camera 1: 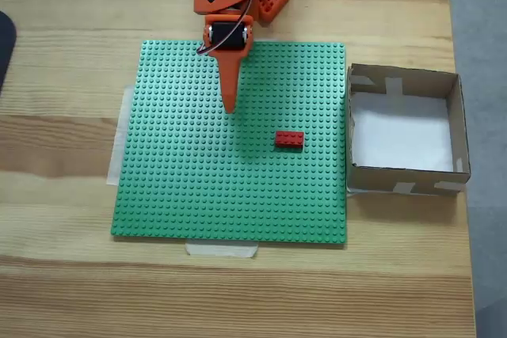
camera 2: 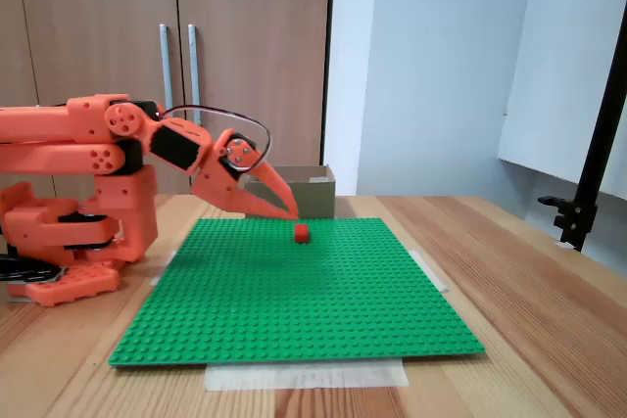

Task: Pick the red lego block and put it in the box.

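On the green baseplate [camera 1: 230, 195] the red brick [camera 1: 289, 139] lies alone, near the edge facing the box [camera 1: 405, 186]. The gripper [camera 1: 230, 107] hangs above the plate, apart from the brick, fingers pressed together and empty.

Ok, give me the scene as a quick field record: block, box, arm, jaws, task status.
block: red lego block sits on the green baseplate, free, right of centre in the top-down fixed view
box: cardboard box stands on the wooden table, off the baseplate's right edge, nothing visible on its white floor
arm: orange, gripper raised over the baseplate, up and left of the block, apart from it
jaws: together, holding nothing
task status: block not yet picked
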